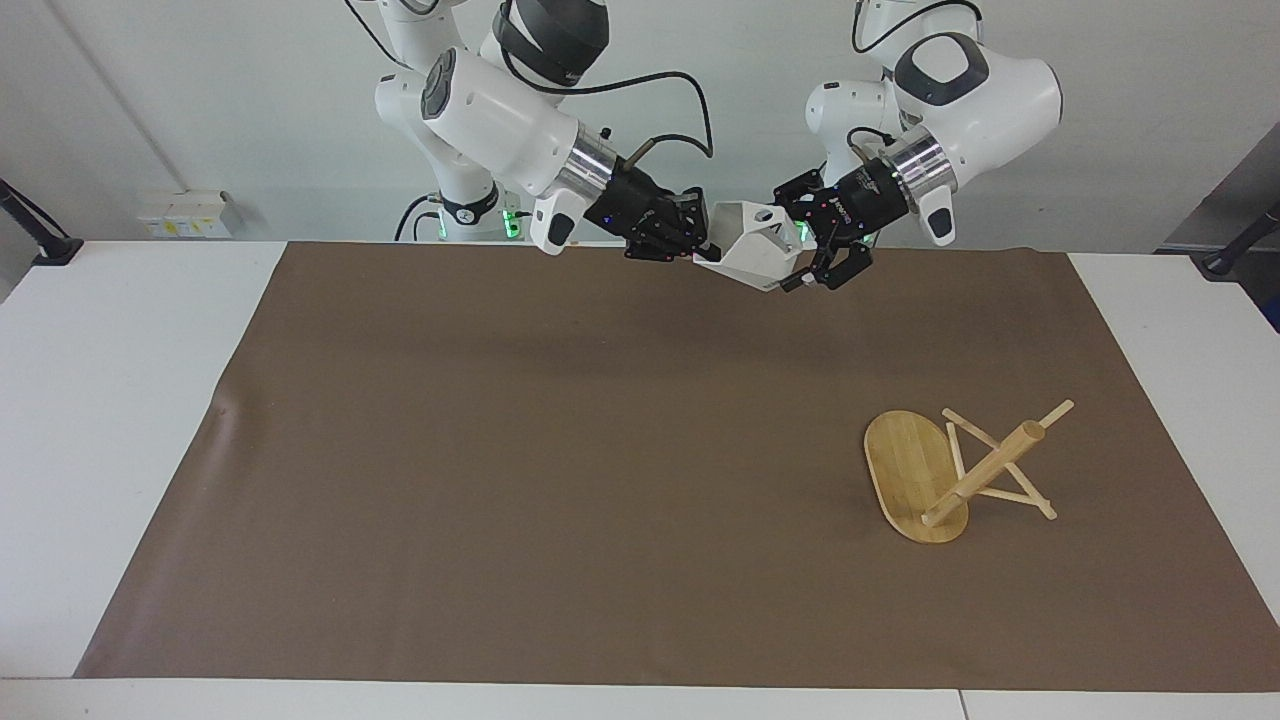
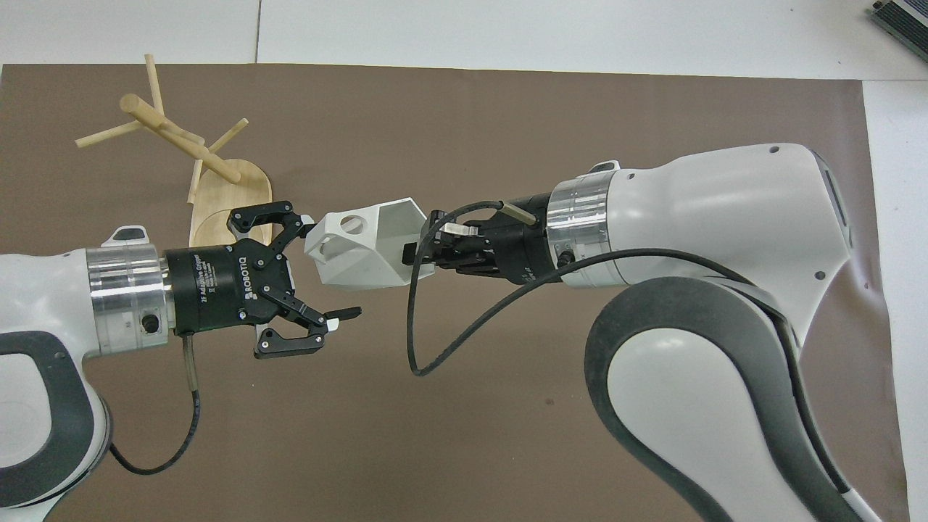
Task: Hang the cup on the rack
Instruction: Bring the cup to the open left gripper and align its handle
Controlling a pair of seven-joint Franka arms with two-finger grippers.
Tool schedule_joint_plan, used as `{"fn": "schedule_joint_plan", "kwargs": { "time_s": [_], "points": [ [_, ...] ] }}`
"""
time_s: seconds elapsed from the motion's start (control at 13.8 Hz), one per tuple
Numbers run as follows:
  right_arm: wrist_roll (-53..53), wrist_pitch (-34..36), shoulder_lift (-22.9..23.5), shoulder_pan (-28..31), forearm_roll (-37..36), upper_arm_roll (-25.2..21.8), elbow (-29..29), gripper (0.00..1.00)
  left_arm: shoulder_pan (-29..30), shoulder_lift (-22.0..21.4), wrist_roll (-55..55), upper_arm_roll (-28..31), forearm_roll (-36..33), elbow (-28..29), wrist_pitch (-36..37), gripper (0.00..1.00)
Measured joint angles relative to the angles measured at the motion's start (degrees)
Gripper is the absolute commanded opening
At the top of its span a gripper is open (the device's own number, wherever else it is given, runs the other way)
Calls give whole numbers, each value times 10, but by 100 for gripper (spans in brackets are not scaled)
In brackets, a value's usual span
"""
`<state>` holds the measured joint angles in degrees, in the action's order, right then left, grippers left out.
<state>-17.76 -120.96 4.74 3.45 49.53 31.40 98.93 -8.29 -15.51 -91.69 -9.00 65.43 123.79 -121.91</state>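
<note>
The cup (image 1: 757, 253) (image 2: 366, 246), white and faceted, hangs in the air over the middle part of the mat (image 1: 560, 480) (image 2: 464, 435), tilted, with its hexagonal mouth turned toward the right arm and its pierced handle toward the left arm. The right gripper (image 1: 690, 243) (image 2: 420, 255) is clenched on the cup's rim and carries it. The left gripper (image 1: 800, 262) (image 2: 330, 270) is level with the cup on the handle side, its fingers spread wide: one finger lies close against the handle block, the other stands clear of the cup body, nearer the robots. Whether the first finger touches the handle cannot be told. Nothing is grasped by the left gripper.

The rack (image 1: 955, 470) (image 2: 181, 159) is upright: it stands on the mat well apart from the cup, farther from the robots and toward the left arm's end of the table. Its oval base lies flat on the mat, the post rises from the base, and the thin pegs cross around the post, all held up off the mat. The mat covers most of the white table (image 1: 110, 400) (image 2: 507, 29).
</note>
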Motion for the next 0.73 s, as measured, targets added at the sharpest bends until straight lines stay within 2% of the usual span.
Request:
{"fn": "schedule_joint_plan", "kwargs": {
  "time_s": [0.07, 0.22, 0.29, 0.58, 0.65, 0.73],
  "points": [
    [0, 0, 0, 0, 0, 0, 0, 0, -1, 1, 2, 0, 0, 0, 0, 52],
    [0, 10, 0, 0, 0, 0, 0, 0, -1, 4, 6, 1, 0, -4, -1, 7],
    [0, 11, 0, 1, 0, -1, -1, 0, -1, 5, 16, 2, -2, -6, 1, 0],
    [0, 12, -1, 1, 0, -2, -1, 0, -2, 8, 33, 2, -2, -10, 1, 0],
    [0, 12, -1, 1, 0, -2, -1, 18, -2, 8, 34, 2, -2, -10, 1, 0],
    [0, 12, -1, 1, 0, -2, -1, 48, -2, 8, 34, 2, -1, -10, 1, 0]
  ]
}}
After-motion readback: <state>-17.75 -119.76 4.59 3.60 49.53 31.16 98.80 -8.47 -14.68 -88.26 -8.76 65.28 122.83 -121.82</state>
